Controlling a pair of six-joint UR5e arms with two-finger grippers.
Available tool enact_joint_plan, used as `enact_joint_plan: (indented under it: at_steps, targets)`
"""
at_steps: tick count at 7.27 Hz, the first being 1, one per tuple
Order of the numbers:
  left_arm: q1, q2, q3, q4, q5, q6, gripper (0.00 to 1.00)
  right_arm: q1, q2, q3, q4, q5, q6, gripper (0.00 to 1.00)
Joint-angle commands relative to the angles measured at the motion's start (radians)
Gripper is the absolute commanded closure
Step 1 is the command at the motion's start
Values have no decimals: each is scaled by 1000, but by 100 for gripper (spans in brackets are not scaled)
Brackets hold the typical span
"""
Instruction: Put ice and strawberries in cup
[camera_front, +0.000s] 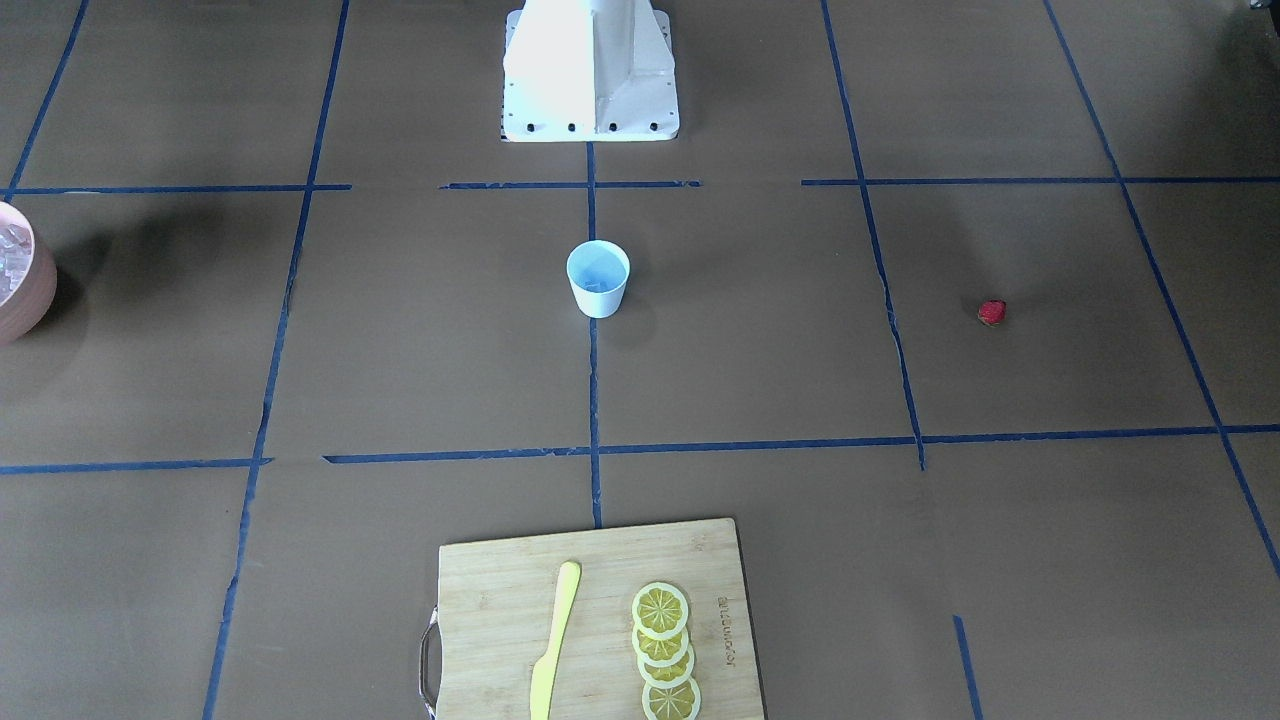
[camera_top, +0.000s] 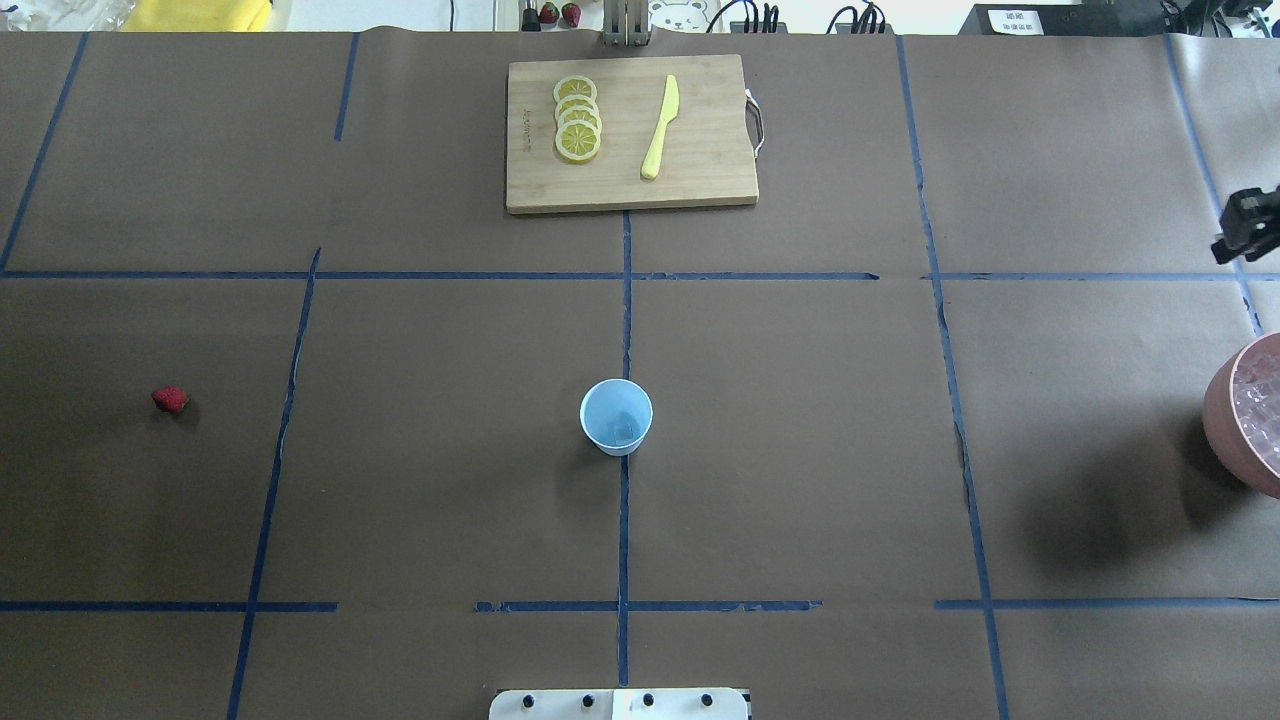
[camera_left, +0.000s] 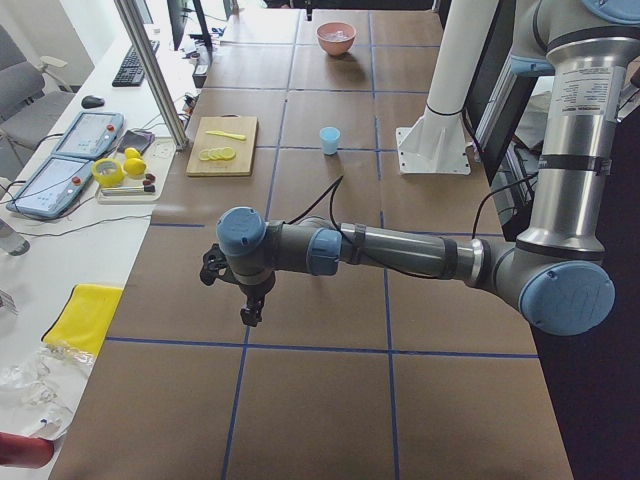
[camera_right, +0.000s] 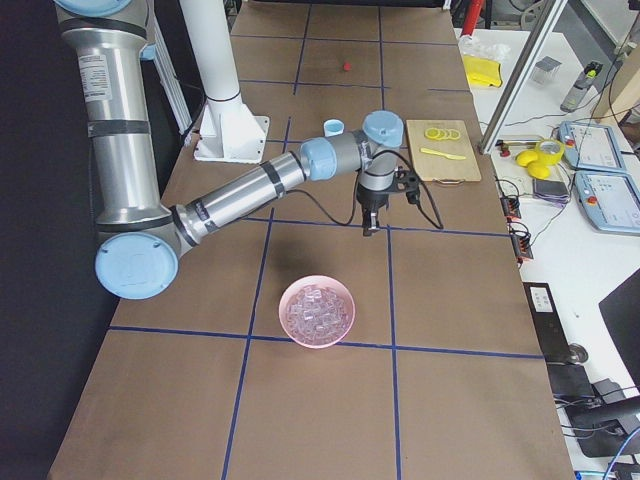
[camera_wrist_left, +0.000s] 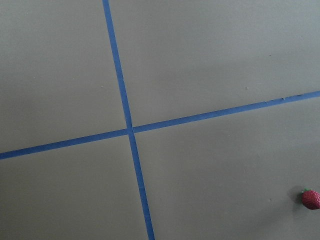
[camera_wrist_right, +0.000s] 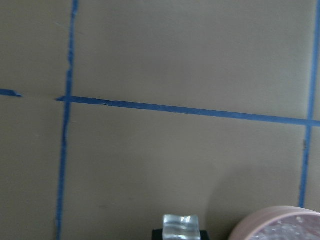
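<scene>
The pale blue cup (camera_top: 616, 416) stands upright mid-table; it also shows in the front view (camera_front: 598, 278). One red strawberry (camera_top: 170, 399) lies alone far to the left, and shows at the left wrist view's lower right (camera_wrist_left: 311, 198). Ice cubes (camera_right: 317, 308) fill the pink bowl (camera_right: 290, 322). My right gripper (camera_right: 370, 228) hangs above the table between bowl and cup, shut on one ice cube (camera_wrist_right: 181, 224). My left gripper (camera_left: 250, 312) hovers over bare table near the strawberry's side; I cannot tell whether it is open or shut.
A wooden cutting board (camera_top: 700, 185) with several lemon slices (camera_top: 577, 118) and a yellow knife (camera_top: 660, 128) lies at the table's far edge. The white robot base (camera_front: 590, 75) stands in front of the cup. The bowl's rim (camera_wrist_right: 280, 216) is right of the held cube.
</scene>
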Motion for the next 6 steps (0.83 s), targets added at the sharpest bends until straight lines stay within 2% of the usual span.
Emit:
enact_joint_plan:
  at_steps: [1, 3, 4, 6]
  targets:
    - [0, -1, 3, 2, 1, -2, 0, -217, 217, -7, -65, -3, 287, 100]
    - [0, -1, 4, 2, 3, -2, 0, -423, 386, -50, -59, -84, 569, 100]
    - [0, -1, 4, 2, 4, -2, 0, -520, 493, -108, -58, -144, 674, 100]
    - [0, -1, 7, 0, 7, -2, 0, -644, 635, -205, -48, -199, 801, 100]
